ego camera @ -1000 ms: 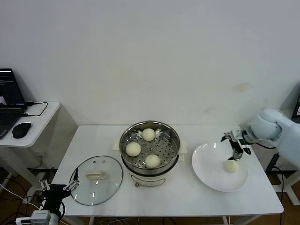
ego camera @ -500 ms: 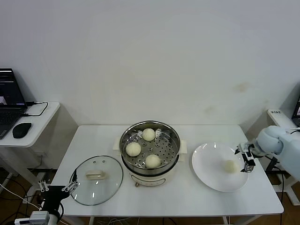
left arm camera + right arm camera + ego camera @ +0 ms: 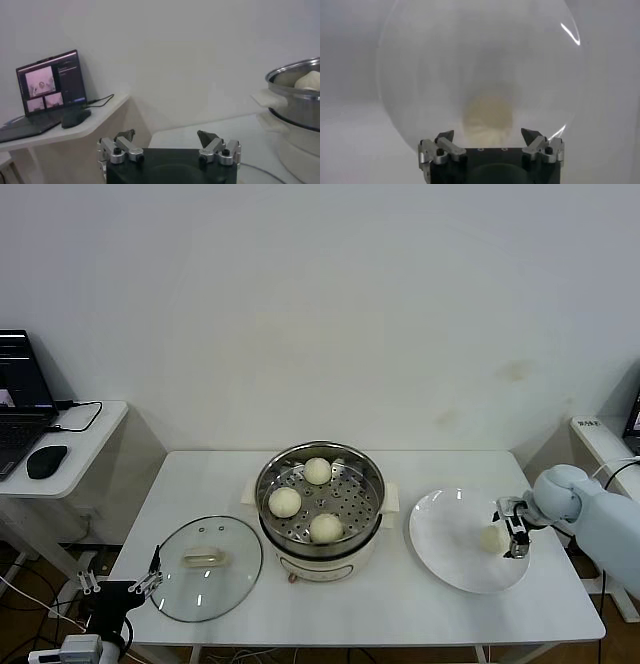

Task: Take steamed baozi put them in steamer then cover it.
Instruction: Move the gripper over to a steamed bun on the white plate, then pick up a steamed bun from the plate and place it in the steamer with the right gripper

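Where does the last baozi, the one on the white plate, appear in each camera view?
Head view: baozi at the right, on the plate, beside the right gripper.
Right wrist view: baozi at the centre, just ahead of the fingers.
Left wrist view: not in it.
Shared landmark: the plate.

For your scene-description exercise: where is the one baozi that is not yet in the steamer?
In the head view the last baozi lies on the white plate, right of the steamer, with the right gripper at its outer side.
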Robot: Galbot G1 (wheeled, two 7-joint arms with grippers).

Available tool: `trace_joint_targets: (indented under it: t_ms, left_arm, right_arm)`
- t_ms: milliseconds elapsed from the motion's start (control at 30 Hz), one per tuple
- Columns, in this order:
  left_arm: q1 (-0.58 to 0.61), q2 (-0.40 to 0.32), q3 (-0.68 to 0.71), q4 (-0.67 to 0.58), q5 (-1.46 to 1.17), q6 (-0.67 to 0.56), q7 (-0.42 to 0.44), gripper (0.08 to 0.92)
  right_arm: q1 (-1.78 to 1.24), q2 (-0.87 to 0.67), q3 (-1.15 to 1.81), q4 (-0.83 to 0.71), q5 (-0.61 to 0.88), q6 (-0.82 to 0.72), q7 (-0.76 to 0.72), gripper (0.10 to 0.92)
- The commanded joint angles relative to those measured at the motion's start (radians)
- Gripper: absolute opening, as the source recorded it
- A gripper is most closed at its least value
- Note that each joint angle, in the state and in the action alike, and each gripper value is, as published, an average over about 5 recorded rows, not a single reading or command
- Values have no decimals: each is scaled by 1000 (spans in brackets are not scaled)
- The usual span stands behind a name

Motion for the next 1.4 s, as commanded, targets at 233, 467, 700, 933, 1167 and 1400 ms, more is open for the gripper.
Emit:
trace_joint_targets:
  t_ms: [233, 467, 700, 933, 1167, 1400]
  left_arm:
    - [4, -3, -2, -2, -1, -1, -1, 823]
    - [9, -4, -6, -11, -1, -2, -1, 823]
    - [7, -2, -5, -17, -1, -1, -1, 823]
    - [3, -1, 5, -23, 0, -1, -1, 823]
    - [-6, -1, 19, -22, 0, -1, -1, 823]
    - [-9, -2, 25, -25, 0, -3, -1, 823]
  right_arm:
    - [-25, 52, 23, -52, -24, -3, 13, 647]
    - [2, 34, 14, -21, -2, -10, 2, 587]
    - [186, -47, -111, 80, 104, -58, -39, 577]
    - [500, -99, -298, 234, 278, -150, -48, 577]
    - [904, -33, -596, 385, 492, -283, 8, 587]
    - [1016, 157, -683, 437, 714, -437, 127, 594]
